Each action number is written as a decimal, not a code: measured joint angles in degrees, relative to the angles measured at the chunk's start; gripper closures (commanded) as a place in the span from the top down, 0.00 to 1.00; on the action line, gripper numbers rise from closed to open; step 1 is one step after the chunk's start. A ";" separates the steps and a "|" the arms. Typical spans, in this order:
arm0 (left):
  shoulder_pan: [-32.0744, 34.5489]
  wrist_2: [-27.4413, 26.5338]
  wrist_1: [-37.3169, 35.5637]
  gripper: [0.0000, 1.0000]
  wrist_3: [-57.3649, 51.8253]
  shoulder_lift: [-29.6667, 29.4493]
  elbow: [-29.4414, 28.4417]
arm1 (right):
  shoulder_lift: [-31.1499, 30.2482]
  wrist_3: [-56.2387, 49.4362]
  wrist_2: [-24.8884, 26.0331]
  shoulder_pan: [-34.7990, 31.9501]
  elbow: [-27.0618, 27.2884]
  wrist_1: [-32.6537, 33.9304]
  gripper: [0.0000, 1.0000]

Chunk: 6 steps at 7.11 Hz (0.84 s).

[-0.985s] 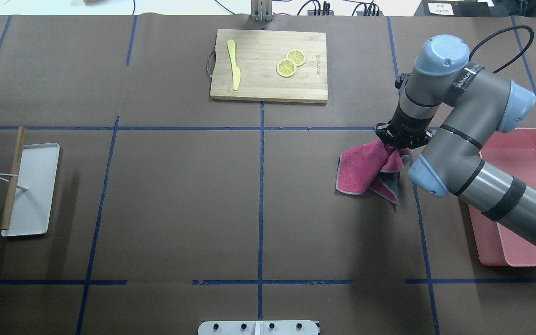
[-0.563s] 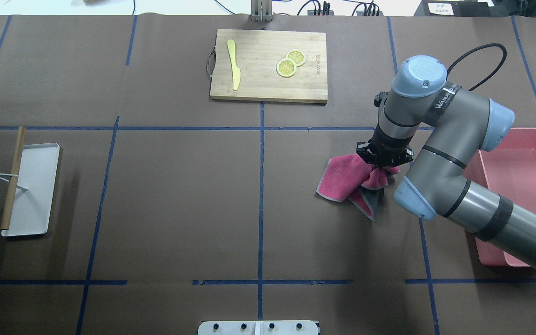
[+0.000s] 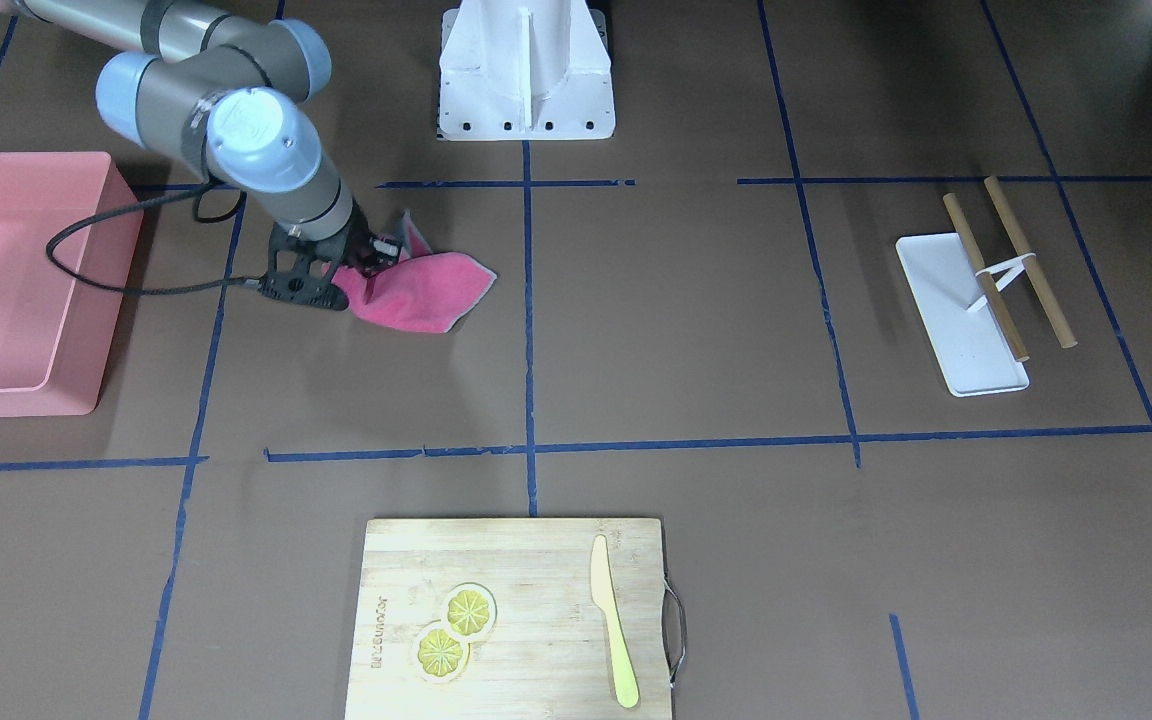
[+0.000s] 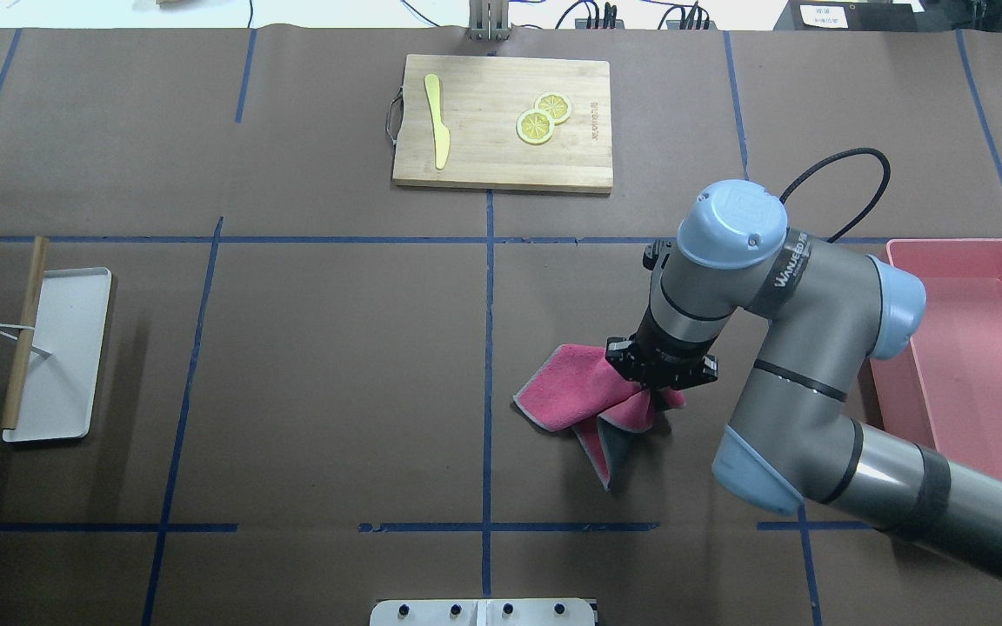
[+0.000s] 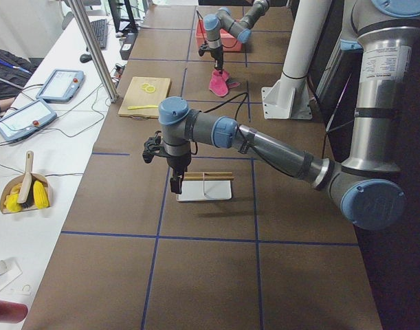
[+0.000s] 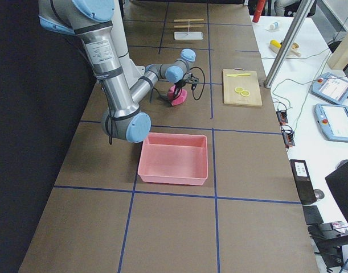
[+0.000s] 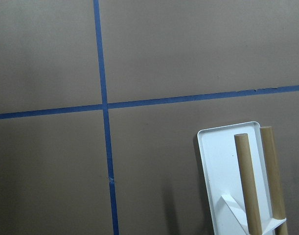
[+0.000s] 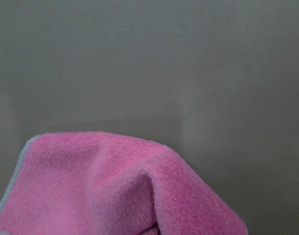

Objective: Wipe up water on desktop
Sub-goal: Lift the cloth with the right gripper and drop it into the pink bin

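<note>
Pinching fuzzy pink cloth (image 4: 564, 402) on desktop (image 4: 336, 374), right claw (image 4: 656, 389)

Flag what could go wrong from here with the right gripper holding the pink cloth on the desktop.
The right gripper pinches only a bunched part of the pink cloth; folded, it may slip free or wipe a narrow strip.
No water shows on the desktop, so a pass could miss it.
The black cable loops low beside the pink bin and could snag its rim.
</note>
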State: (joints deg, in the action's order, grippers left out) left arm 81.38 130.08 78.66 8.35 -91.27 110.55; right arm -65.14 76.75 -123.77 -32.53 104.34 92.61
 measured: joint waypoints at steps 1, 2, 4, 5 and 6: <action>0.10 0.02 0.00 1.00 -0.24 0.00 -0.68 | -0.90 1.26 0.04 0.15 3.75 0.33 0.01; 0.57 0.11 0.00 1.00 -1.89 -0.06 -2.50 | -1.59 1.64 0.20 -1.58 7.14 0.57 0.01; 3.20 0.43 -0.11 1.00 -9.23 -0.12 -7.56 | -2.10 1.23 0.34 -9.25 12.69 0.73 0.00; 4.66 0.65 -0.15 1.00 -12.95 -0.13 -10.29 | -2.25 -0.23 -0.17 -14.37 15.14 0.96 0.00; 5.98 1.49 -0.17 1.00 -15.66 -0.12 -12.56 | -2.57 -3.42 -1.23 -19.09 17.20 2.33 0.00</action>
State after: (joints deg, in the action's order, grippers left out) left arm 87.36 131.57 78.49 -7.31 -91.39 97.99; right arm -67.71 73.32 -125.00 -51.62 121.55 94.95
